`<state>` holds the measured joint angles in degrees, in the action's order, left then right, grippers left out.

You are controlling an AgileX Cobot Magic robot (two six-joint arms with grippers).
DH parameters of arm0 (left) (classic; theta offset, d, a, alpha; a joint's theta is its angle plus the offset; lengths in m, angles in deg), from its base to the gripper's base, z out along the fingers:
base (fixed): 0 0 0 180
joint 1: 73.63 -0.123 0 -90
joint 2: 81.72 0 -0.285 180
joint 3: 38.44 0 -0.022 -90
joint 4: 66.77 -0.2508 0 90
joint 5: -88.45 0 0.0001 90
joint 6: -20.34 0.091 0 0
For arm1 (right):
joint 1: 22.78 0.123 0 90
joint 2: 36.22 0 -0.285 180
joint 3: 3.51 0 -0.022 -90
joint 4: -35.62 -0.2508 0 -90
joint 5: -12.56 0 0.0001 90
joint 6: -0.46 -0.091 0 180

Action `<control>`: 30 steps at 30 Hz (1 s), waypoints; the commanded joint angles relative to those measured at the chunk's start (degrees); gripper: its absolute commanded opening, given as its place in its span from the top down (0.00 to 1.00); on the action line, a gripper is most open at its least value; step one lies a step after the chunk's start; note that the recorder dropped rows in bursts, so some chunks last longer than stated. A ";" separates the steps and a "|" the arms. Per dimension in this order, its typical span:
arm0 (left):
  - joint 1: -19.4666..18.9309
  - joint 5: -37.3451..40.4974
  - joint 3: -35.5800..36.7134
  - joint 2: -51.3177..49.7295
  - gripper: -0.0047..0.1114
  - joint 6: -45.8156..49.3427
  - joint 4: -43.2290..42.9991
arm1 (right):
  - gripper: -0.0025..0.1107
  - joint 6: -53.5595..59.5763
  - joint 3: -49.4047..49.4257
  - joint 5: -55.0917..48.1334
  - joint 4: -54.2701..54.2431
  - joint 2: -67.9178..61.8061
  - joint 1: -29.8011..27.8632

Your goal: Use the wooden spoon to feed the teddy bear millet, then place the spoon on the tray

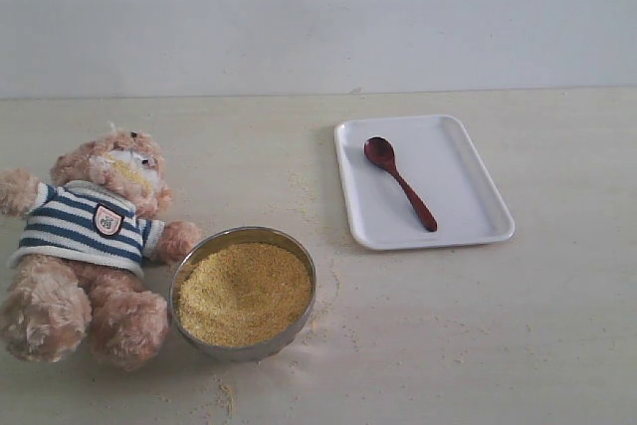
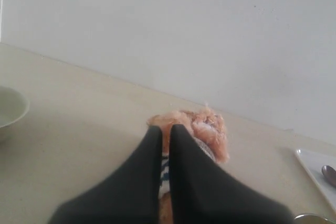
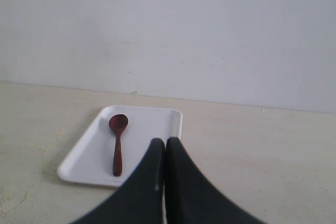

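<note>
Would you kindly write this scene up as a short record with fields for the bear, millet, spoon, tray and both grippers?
bear: sits left of the bowl, yellowish grains on its muzzle
millet: fills the metal bowl; loose grains on the table
spoon: lies flat on the tray
tray: right of the bowl, apart from it
left gripper: jaws shut, empty, pointed at the bear
right gripper: jaws shut, empty, pointed at the tray

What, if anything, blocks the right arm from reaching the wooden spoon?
Probably nothing, so likely yes: the wooden spoon lies alone and uncovered on the tray, with nothing between it and the right gripper. Its jaws are shut and must open first.
</note>
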<state>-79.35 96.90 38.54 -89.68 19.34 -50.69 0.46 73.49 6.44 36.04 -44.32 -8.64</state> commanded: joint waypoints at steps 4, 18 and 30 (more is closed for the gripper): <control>0.33 -5.91 0.24 0.17 0.92 -8.03 -8.39 | 0.98 0.00 0.21 0.35 0.14 0.32 -0.29; 0.33 -5.11 0.24 0.17 0.92 -7.62 -8.39 | 0.98 0.00 0.21 0.35 0.14 0.32 -0.29; 0.33 -5.33 0.24 0.17 0.92 -3.85 -8.39 | 0.98 0.00 0.21 0.35 0.14 0.32 -0.29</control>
<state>-79.35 91.50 38.54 -89.68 14.76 -59.04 0.46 73.49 6.44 36.04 -44.32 -8.64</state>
